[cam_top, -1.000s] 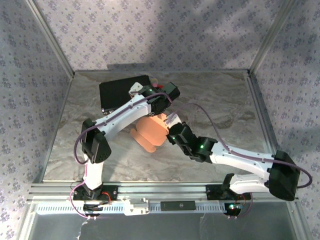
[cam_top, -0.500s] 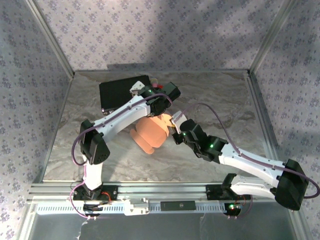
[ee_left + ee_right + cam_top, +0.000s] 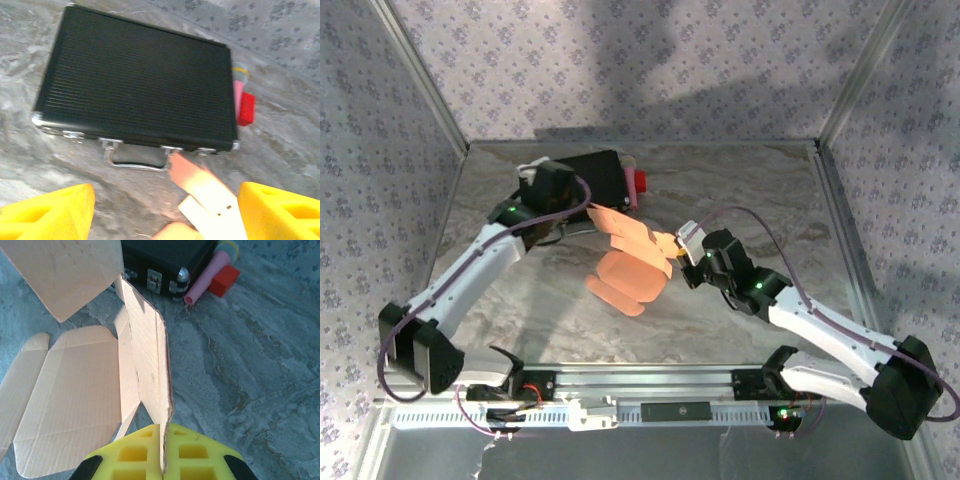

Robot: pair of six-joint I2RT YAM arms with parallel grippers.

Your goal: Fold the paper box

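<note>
While the right gripper [image 3: 162, 440] pinches one upright side panel of the light orange-tan thin cardboard paper box [image 3: 75, 390], its yellow fingers pressed together on the panel's edge, the rest of the sheet lies mostly flat about the middle of the grey marbled table [image 3: 760, 190], just on the near side of the black ribbed rectangular case [image 3: 135, 85]. The left gripper [image 3: 165, 200] hangs over the front of this case with its fingers spread wide and nothing between them, so nothing presses the box down. I think this is the weak point: if the right arm pulls or turns, the whole sheet can slide or lift with it instead of bending at the crease. The grip is on one thin edge only, so the cardboard may also buckle or tear there. One long flap [image 3: 187, 175] reaches almost to the case's metal handle [image 3: 135, 165] and could catch on it. A pink tube [image 3: 202, 282] and a red block [image 3: 225, 280] lie beside the case, apart from the fold.
</note>
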